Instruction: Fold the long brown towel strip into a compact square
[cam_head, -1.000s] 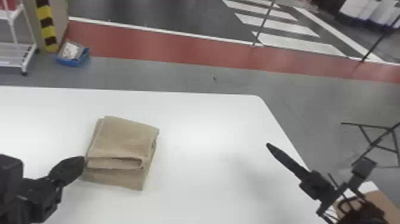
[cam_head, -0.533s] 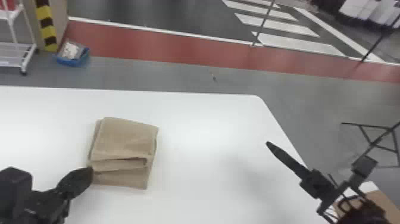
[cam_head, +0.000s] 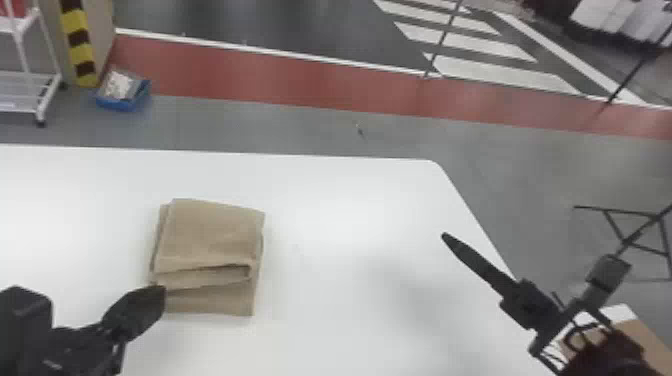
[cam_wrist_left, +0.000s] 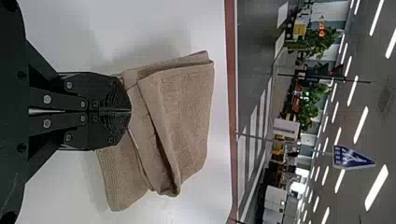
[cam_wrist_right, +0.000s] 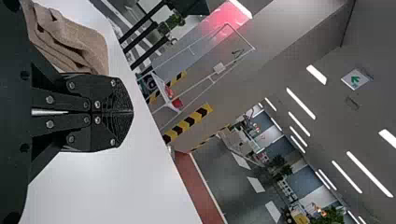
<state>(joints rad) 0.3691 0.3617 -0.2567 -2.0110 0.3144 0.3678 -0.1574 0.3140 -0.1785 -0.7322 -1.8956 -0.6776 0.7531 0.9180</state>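
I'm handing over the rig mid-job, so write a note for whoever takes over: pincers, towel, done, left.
Left pincer: shut, at the towel's near left corner; whether it touches cloth is unclear.
Right pincer: shut, off to the right of the towel.
Towel: on the white table, left of the right pincer.
Done: folded into a compact, roughly square stack.
Left: a lower layer juts out past the top fold on the near side, and the folds there gape slightly. Probably just square that edge, press it flat, then back the left pincer off.

Head view from above, forward-down, wrist views close, across table (cam_head: 345, 210), sharing towel (cam_head: 212, 235)
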